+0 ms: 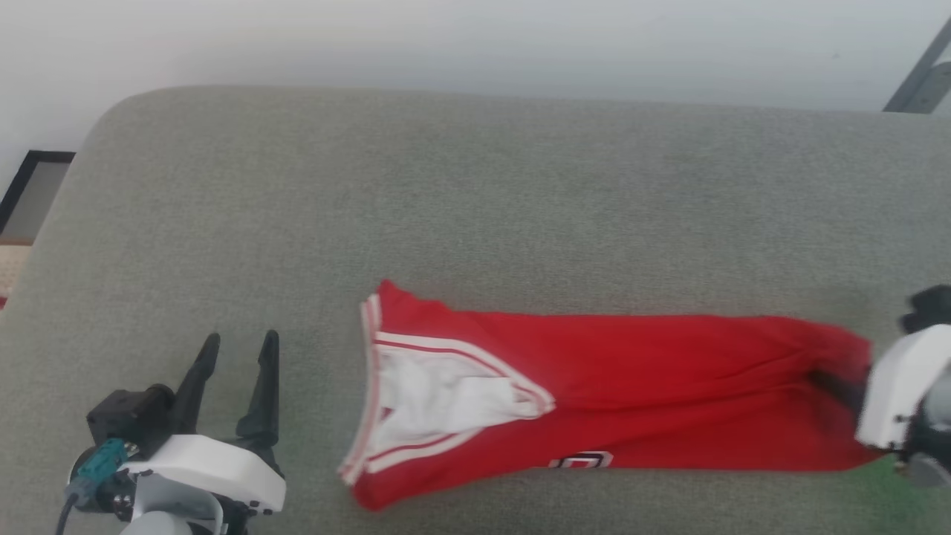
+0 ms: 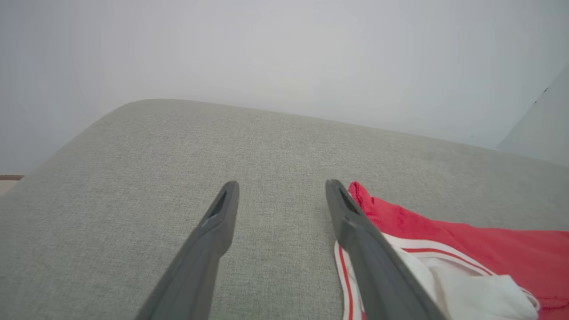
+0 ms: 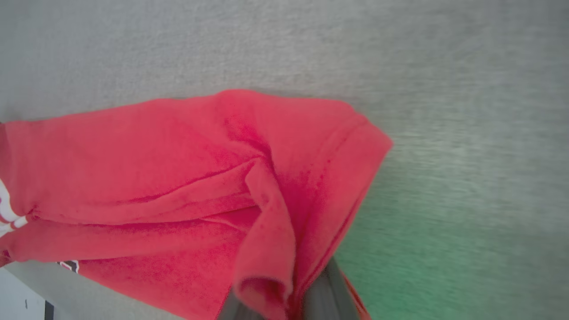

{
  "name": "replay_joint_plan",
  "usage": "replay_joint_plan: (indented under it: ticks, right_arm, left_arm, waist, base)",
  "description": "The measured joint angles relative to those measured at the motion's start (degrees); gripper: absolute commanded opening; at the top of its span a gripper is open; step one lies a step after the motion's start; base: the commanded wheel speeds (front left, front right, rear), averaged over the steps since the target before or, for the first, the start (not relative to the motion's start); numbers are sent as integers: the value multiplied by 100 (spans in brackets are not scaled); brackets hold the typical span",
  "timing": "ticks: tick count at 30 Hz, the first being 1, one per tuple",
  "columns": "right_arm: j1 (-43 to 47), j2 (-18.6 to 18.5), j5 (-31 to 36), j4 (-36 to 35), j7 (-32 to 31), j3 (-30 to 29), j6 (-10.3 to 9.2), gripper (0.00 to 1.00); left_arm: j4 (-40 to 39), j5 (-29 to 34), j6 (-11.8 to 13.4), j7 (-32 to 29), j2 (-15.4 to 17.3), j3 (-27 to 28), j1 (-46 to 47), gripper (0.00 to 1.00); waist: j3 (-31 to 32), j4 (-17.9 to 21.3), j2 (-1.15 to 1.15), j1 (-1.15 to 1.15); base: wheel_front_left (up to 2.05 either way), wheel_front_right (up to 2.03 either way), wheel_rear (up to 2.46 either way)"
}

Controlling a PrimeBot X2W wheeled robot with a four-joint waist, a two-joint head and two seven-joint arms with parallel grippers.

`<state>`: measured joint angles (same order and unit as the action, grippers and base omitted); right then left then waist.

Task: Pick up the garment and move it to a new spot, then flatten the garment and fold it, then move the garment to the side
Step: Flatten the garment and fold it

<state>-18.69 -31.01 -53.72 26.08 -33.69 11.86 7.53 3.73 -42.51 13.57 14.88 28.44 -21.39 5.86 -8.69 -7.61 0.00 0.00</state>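
Closest to me, off the shirt's striped end, my left tool (image 1: pixel 241 338) sits well above the cushion with its two dark fingers spread wide and nothing between them. In the left wrist view one finger (image 2: pixel 355 231) covers part of the striped trim, though I cannot tell whether it touches the cloth.

At the shirt's plain red end, my right tool (image 1: pixel 836 386) is pinching a bunched fold of the fabric. Its fingertips are buried in the cloth, so I only see dark finger stubs (image 3: pixel 326 298) under the fold, and the white housing is cut off by the edge of the picture.

The shirt (image 1: pixel 654 386) lies as a long, narrow band across the near part of the cushion, red knit with soft creases. White cloth (image 1: pixel 438 397) shows inside an opening edged in red-and-white stripes. The dark, white-outlined lettering (image 1: pixel 583 461) peeks out at the near edge, mostly tucked under and unreadable.

The cushion (image 1: pixel 475 193) is grey, coarse-woven upholstery with a rounded far corner. Beside the shirt's plain end it carries a greenish cast.

Beyond the shirt stands a plain pale wall (image 1: pixel 475 37). A slanted grey bar (image 1: pixel 921 74) is cut off past the plain end, and a dark-framed panel (image 1: pixel 30 186) is partly hidden past the striped end.
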Motion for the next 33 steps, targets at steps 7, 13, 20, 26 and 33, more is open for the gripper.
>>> replay_joint_plan:
  ticks: [7,13,20,26,33]
  right_arm:
    - [-32,-537,0,393,308,-283,0,0]
    - [-109,-851,168,771,498,-361,-1,0]
    - [-171,-973,260,631,485,-112,-1,0]
    - [10,-935,49,-114,332,64,-5,0]
    - [228,-571,-104,-1429,5,336,-5,0]
  left_arm:
    - [107,320,-182,11,-214,433,-172,100]
    - [152,494,-422,11,-435,838,-314,100]
    - [245,765,-709,11,-643,1200,-478,100]
    - [320,883,-882,11,-748,1392,-594,100]
    - [369,1045,-1074,11,-884,1507,-621,100]
  waist:
    - [57,161,0,0]
    - [130,269,0,0]
    - [274,358,0,0]
    - [407,353,0,0]
    - [465,215,0,0]
  base:
    - [0,0,0]
    - [0,0,0]
    - [0,0,0]
    - [0,0,0]
    - [0,0,0]
